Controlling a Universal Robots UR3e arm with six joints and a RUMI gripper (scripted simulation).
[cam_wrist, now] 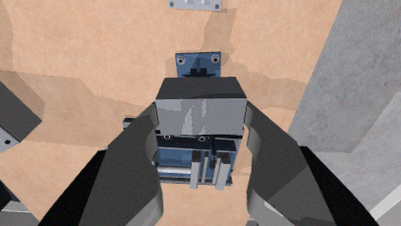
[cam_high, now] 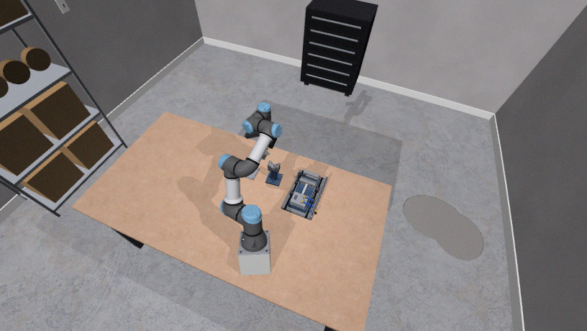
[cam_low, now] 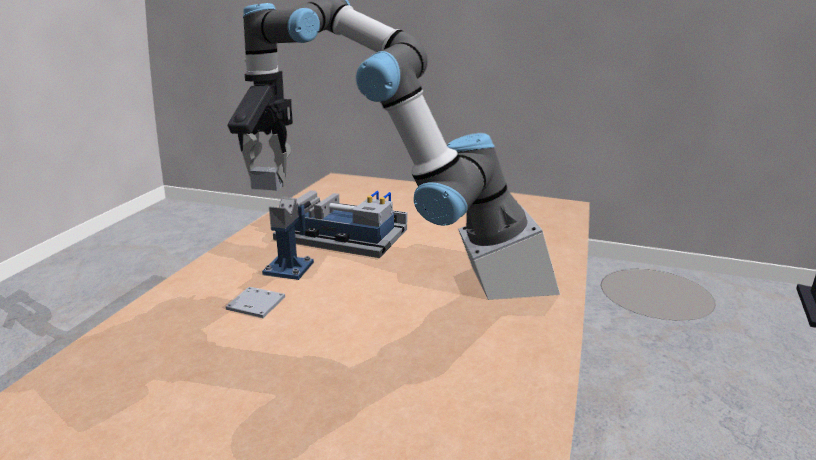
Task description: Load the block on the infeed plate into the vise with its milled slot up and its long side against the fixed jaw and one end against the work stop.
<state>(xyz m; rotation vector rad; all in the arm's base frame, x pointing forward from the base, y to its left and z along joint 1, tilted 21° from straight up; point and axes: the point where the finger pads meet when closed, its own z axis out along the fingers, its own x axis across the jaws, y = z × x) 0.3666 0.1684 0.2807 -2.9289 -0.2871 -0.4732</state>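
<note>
Robot arm [cam_high: 232,187] mounted on the surface [cam_high: 337,250]; V-block [cam_high: 274,179] between infeed plate [cam_high: 253,174] and vise [cam_high: 303,196]; black drawer cabinet [cam_high: 334,51] beyond, on the floor.

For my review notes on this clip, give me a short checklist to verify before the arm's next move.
1. Part held by the gripper: ok, it sits between the fingers.
2. Part lifted off the infeed plate: ok, the plate is bare.
3. Milled slot facing up: cannot tell, no slot is identifiable.
4. Vise open: ok, a gap shows between its jaws.
5. Part lying on the two low bars: not ok, it hangs in the air.
</note>
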